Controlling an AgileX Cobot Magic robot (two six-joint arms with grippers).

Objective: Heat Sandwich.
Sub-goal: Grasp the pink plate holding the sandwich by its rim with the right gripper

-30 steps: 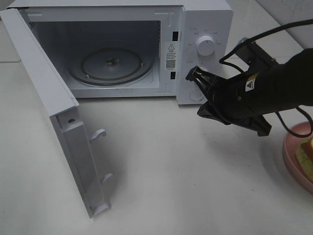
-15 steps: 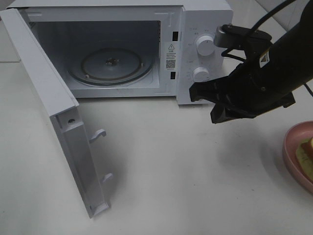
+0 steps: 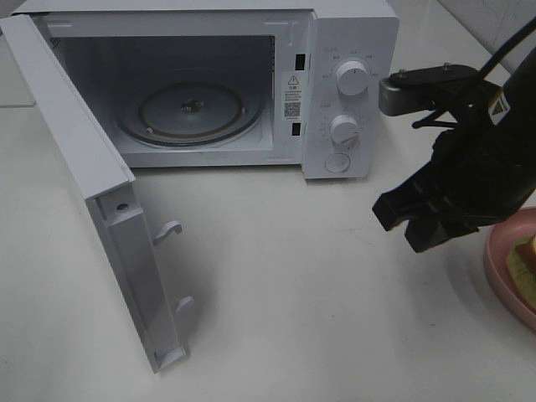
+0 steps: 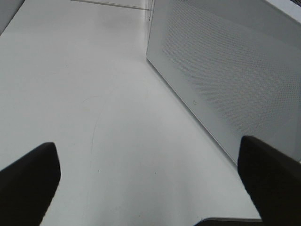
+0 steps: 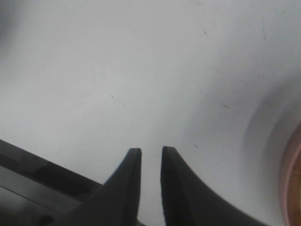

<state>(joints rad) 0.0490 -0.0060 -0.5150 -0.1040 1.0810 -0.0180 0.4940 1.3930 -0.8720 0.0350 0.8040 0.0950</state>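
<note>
Now right tool (image 3: 408,222) has left microwave (image 3: 347,92)

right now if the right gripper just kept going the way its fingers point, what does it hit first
Most likely the bare white tabletop. The right gripper points down at it with nothing between, jaws nearly together and empty. The pink plate lies off to one side of that line, though depth is hard to judge.

The high camera looks down at the open microwave (image 3: 209,84) front. The left wrist camera skims the tabletop (image 4: 94,94) beside its perforated side; the right wrist camera faces bare tabletop closely.
</note>
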